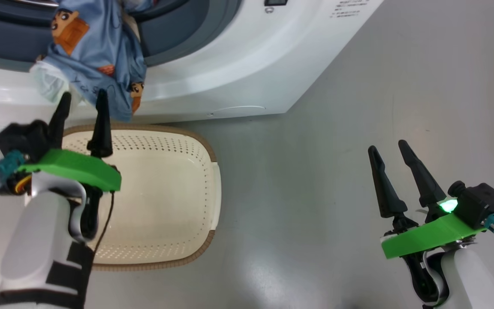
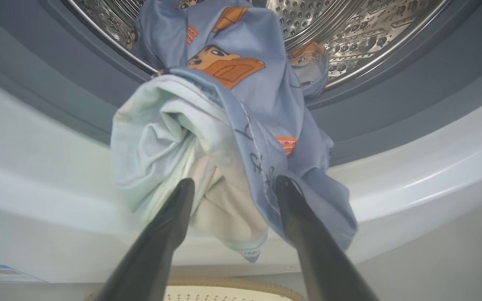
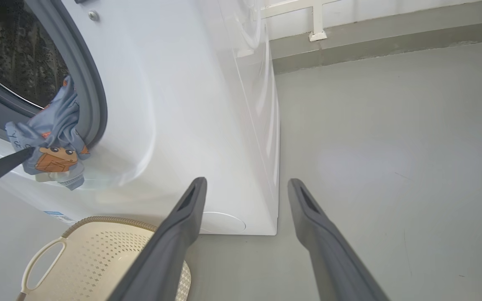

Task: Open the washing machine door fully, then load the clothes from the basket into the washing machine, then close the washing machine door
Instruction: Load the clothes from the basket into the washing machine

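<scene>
One bundle of the clothes [image 1: 97,56] lies draped over the lower lip of the washing machine [image 1: 230,77]. Its upper part lies inside the steel drum [image 2: 370,33], while the rest, white lining showing, hangs down outside the front of the washing machine. The left gripper [image 1: 83,99] sits just below that opening with its jaws spread wide and nothing clamped. The hanging fold drops between the two fingers, and they may be brushing it, though the wrist view is too close to say for certain. The right gripper [image 1: 387,146] hovers well off to the side of the washing machine over bare floor [image 1: 315,193], equally wide open and empty. The main risk is the overhang. The weight outside the washing machine could drag the garment back out, down toward the basket [image 1: 161,193] directly beneath, or a finger withdrawing could snag the loose fold and pull it along. If left as it lies, the cloth would likely be pinched against the grey gasket [image 2: 391,96] when the washing machine door shuts. Room looks generous: the opening above the lip is wide, and the floor beside the washing machine is free for either arm.
</scene>
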{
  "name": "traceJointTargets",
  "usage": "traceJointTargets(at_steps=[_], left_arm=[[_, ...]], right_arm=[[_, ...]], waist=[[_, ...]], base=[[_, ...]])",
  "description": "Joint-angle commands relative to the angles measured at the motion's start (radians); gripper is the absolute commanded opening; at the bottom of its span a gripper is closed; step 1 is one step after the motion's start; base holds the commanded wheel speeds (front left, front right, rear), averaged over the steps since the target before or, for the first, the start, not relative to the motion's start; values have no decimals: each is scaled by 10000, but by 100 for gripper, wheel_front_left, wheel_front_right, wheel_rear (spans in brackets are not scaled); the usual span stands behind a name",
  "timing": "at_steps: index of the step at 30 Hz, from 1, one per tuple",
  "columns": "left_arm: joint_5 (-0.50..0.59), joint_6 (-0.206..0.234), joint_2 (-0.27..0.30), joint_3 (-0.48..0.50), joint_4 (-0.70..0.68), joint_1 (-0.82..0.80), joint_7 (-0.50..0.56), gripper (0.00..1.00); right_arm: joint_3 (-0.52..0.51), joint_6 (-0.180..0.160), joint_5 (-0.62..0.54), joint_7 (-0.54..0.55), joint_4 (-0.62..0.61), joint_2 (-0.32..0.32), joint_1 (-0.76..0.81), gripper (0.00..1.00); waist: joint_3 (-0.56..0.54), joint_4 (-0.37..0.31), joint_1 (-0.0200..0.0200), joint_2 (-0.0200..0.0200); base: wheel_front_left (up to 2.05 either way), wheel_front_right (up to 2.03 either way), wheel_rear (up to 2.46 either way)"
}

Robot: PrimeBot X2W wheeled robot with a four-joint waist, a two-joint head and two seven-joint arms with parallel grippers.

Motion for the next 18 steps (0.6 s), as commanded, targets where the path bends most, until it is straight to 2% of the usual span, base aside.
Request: traceJointTargets(at_steps=[1, 12, 13, 14, 15, 16, 17, 18], left_arm=[[-106, -15, 422, 129, 198, -389, -61, 100], [-73, -15, 794, -19, 2070, -1861, -61, 100], [-80, -15, 795, -45, 2140, -1925, -61, 90], [-98, -15, 792, -82, 2193, -1972, -61, 52], [-130, -15, 790, -141, 2240, -2006, -61, 33], [-165, -15, 791, -216, 2282, -2037, -61, 8], [-199, -15, 796, -286, 2312, -2068, -61, 0], [-199, -15, 796, -286, 2312, -2068, -61, 0]], right_arm=[[253, 16, -68, -48, -231, 32, -111, 100], [318, 16, -48, -48, -229, 163, -234, 100], [311, 16, -46, -48, -227, 168, -235, 100], [302, 16, -46, -48, -226, 173, -230, 100], [290, 16, -48, -48, -225, 178, -225, 100], [275, 16, -51, -48, -224, 186, -219, 100], [259, 16, -55, -48, -223, 193, -215, 100], [259, 16, -55, -48, -223, 193, -215, 100]], waist=[[105, -116, 0, 0], [261, -468, 0, 0], [256, -482, 0, 0], [252, -492, 0, 0], [249, -496, 0, 0], [244, -495, 0, 0], [243, -490, 0, 0], [243, -490, 0, 0]], base=[[0, 0, 0], [0, 0, 0], [0, 0, 0], [0, 0, 0], [0, 0, 0], [0, 0, 0], [0, 0, 0], [0, 0, 0]])
